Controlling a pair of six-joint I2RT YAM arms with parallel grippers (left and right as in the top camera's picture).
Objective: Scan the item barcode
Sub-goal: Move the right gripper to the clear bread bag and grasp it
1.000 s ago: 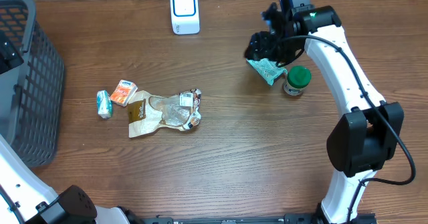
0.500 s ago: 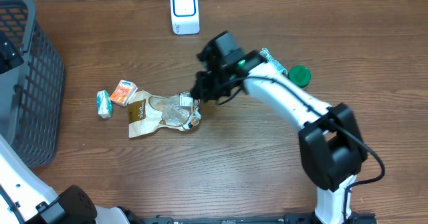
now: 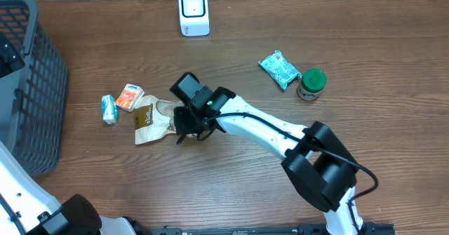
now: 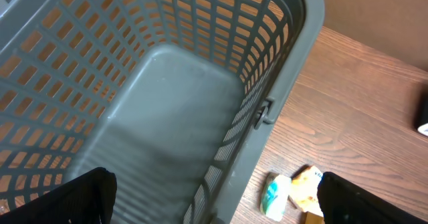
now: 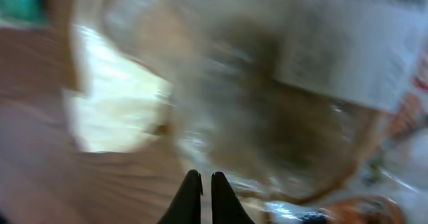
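Right claw, pinched narrow at the plastic bag well apart from the scanner, may lose the slippery film on lifting.

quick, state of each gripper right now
left gripper: open, empty, above the grey plastic basket.
right gripper: fingers closed over the clear and brown plastic bag; hold cannot be told.

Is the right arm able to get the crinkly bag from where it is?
Probably yes. The right claw sits right at the brown-and-clear bag, and nothing lies on top of the bag. The claw is shut, so it may need to open first.
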